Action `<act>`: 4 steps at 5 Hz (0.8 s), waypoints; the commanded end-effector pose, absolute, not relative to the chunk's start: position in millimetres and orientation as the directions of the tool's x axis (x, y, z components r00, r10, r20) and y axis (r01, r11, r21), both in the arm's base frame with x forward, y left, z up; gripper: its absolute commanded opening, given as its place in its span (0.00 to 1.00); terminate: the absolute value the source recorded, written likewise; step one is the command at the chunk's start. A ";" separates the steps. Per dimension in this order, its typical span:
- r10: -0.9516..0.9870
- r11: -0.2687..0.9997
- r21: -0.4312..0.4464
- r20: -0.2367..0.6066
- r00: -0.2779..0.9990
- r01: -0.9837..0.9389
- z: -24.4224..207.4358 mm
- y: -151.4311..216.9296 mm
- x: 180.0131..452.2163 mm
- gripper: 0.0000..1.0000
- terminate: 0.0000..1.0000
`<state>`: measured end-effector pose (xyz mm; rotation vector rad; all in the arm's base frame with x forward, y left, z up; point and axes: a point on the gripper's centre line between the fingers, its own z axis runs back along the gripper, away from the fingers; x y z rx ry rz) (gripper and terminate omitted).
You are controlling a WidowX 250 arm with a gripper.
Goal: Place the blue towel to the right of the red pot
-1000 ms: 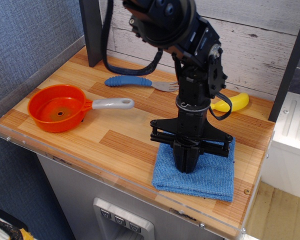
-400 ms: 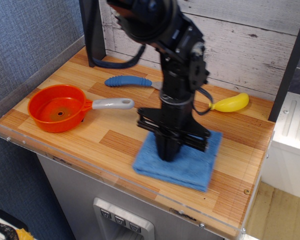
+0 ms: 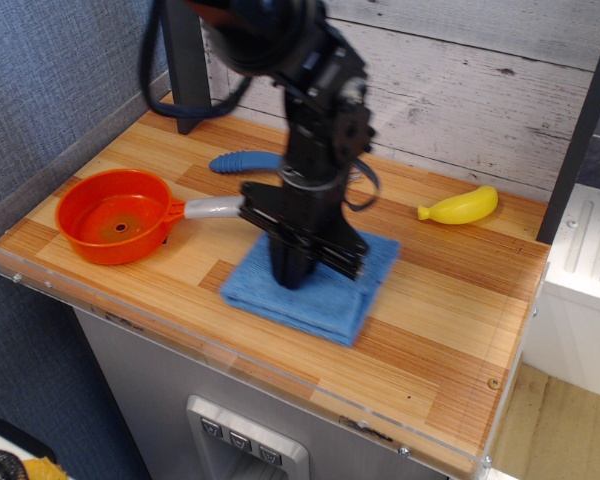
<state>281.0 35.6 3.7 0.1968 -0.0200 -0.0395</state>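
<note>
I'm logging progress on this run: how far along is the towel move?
Mostly done: the blue towel has slid left from the counter's right end and now lies just right of the red pot. In hand: the gripper still presses on it. Left: let go and lift away.

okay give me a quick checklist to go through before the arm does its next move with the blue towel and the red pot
1. Gripper is on the blue towel: ok, it presses down into the cloth.
2. Grip firm on the towel: cannot tell, the fingertips are buried in the folds.
3. Towel is to the right of the red pot: ok, with bare wood between them.
4. Towel is clear of the pot's grey handle: ok, close but apart.
5. Arm is clear of the blue-handled fork: cannot tell, the arm hides the fork's far end.
6. Yellow toy banana is out of the way: ok, far right.
</note>
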 end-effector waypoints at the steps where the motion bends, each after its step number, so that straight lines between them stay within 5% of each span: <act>1: -0.116 0.971 0.185 -0.187 0.976 0.150 -27.1 64.3 240.5 0.00 0.00; 4: -0.174 0.977 0.092 -0.175 0.969 0.192 -18.9 76.5 218.6 0.00 0.00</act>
